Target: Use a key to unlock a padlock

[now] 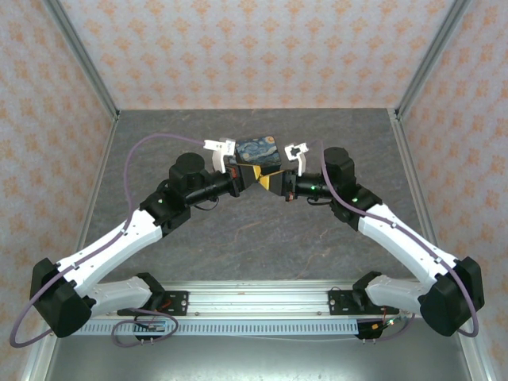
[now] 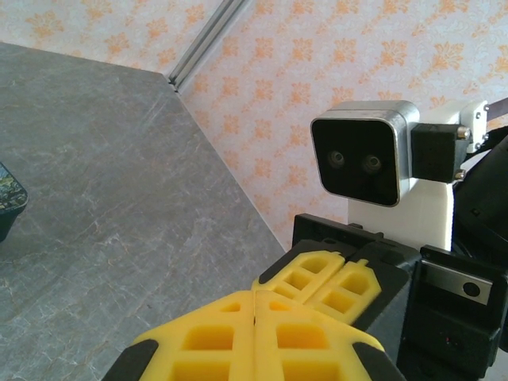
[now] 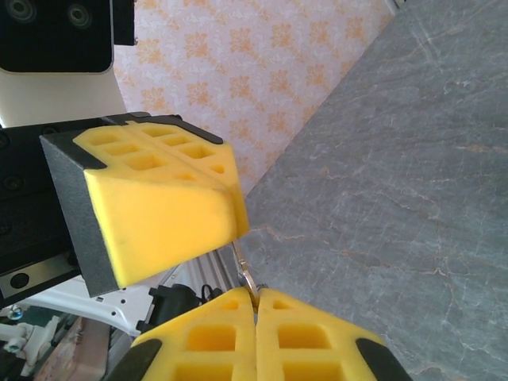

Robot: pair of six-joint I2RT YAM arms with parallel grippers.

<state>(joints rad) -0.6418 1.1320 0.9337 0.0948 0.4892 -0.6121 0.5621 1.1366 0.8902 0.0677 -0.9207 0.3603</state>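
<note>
Right wrist cam: right gripper [image 3: 255,295] has its yellow fingers pressed together, pinching a thin metal sliver, prob. the key [image 3: 245,270]. The sliver pokes up to the tip of the left gripper [image 3: 232,208], whose fingers are together too. Both meet beside the blue tin [image 1: 259,151], over the grey table [image 1: 238,238].

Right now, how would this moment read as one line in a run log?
left gripper: shut | right gripper: shut on key, a thin metal sliver | both grippers tip to tip over table
</note>
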